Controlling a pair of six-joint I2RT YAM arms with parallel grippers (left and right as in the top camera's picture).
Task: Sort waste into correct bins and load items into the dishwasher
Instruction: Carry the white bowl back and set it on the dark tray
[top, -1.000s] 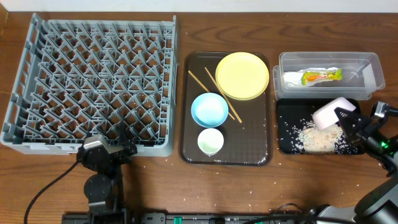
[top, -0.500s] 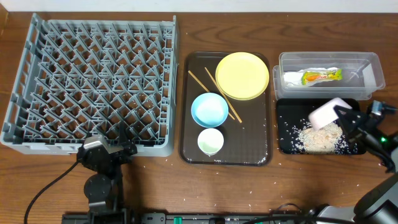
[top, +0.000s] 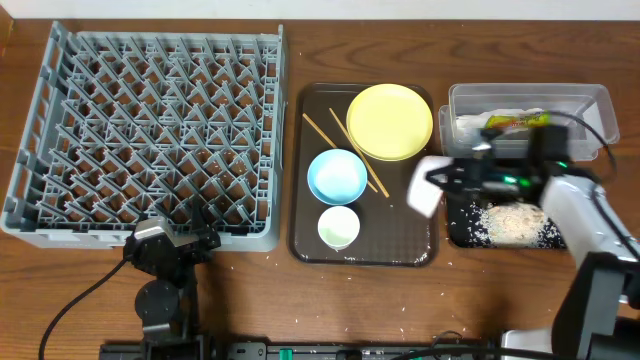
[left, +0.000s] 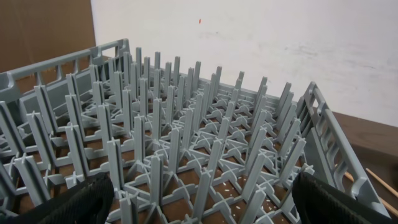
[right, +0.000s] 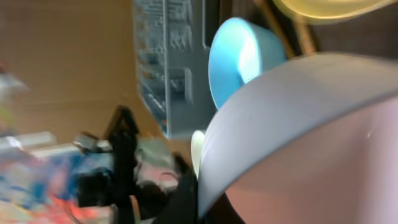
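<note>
White bowl (right: 298, 124), blurred and cropped, dominates the right wrist view.

Wood-grain table (top: 300, 300); white wall (left: 280, 37) behind; brown panel (left: 43, 31) at left.

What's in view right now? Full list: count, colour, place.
rack: 1, grey, table's left side
brown tray: 1, dark brown, table centre
plate: 1, yellow, far right of brown tray
blue bowl: 1, light blue, middle of brown tray
cup: 1, pale, near end of brown tray
chopsticks: 2, wood, on brown tray beside plate
white bowl: 1, white, held over brown tray's right edge
tub: 1, clear, far right
wrapper: 1, white with green, yellow and orange, in tub
black tray: 1, black, right, nearer than tub
rice scraps: one pile, pale, in black tray
left gripper: open, empty, at rack's near edge
right gripper: shut on white bowl
</note>
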